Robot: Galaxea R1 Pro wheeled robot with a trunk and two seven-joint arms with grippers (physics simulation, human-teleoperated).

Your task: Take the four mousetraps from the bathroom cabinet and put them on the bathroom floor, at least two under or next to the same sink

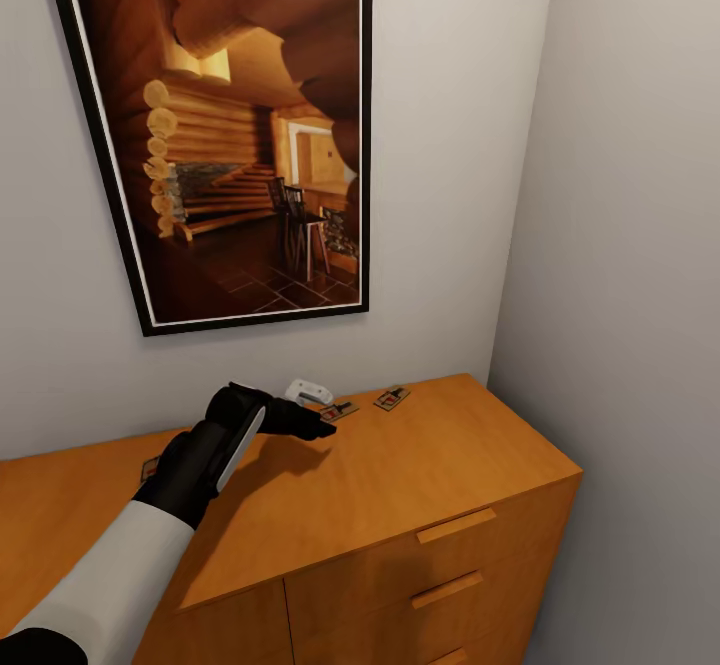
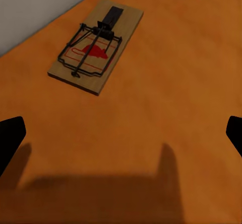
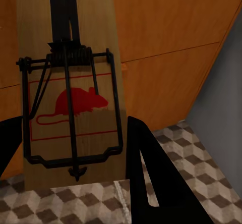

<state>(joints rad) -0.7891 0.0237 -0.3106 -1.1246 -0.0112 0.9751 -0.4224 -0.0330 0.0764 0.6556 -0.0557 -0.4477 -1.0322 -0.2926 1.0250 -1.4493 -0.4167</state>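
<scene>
Left pincer (image 2: 121,133) apart | right pincer (image 3: 70,153) clamps one mousetrap (image 3: 70,82) | three mousetraps on cabinet (image 1: 420,465)

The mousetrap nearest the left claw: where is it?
In the head view, that mousetrap lies on the cabinet top near the wall, just ahead of the left claw, beside another mousetrap.

our left arm (image 1: 110,570) has a smooth white forearm shell, a matte black wrist with a pale grey strip, and a black two-fingered tool (image 1: 310,425); our right tool's black finger (image 3: 151,183) shows a narrow slot.
</scene>
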